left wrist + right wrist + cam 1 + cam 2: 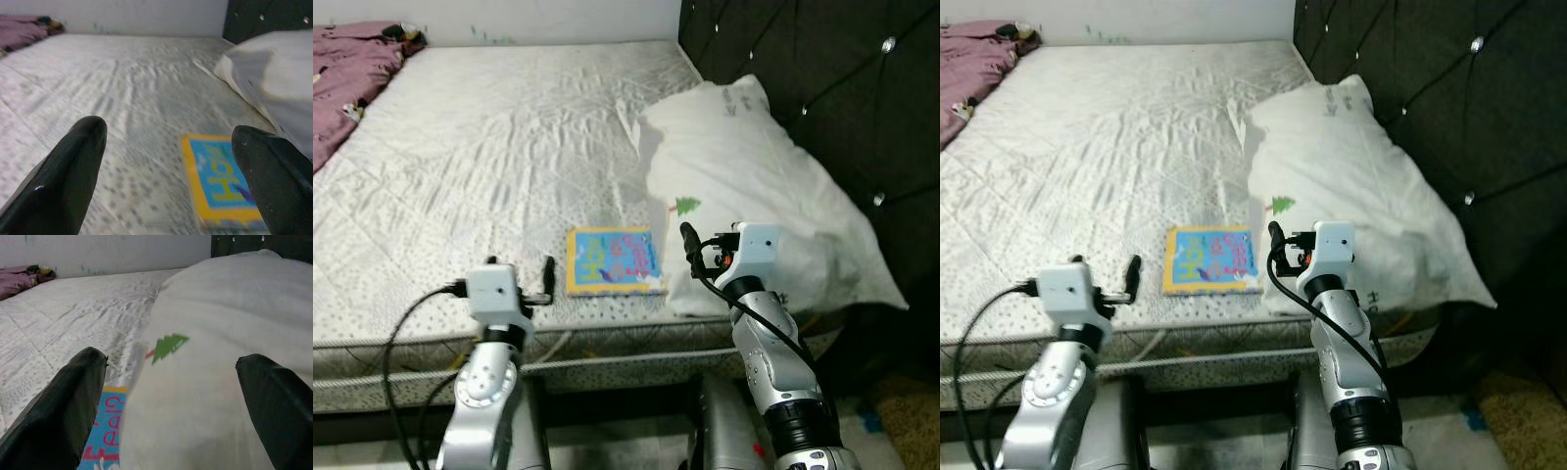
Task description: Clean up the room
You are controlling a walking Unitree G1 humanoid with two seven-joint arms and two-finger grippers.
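- While both arms reached over the bed (489, 137) edge, book (614, 260) lay lower centre, touching pillow (754, 186).
- Left tool (166, 147) released, fingers spread.
- Right tool (171, 382) released, over pillow's edge.

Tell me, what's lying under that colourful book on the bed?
The book lies flat on the bare white mattress, its right edge against the white pillow. Whether anything is tucked beneath it cannot be seen.
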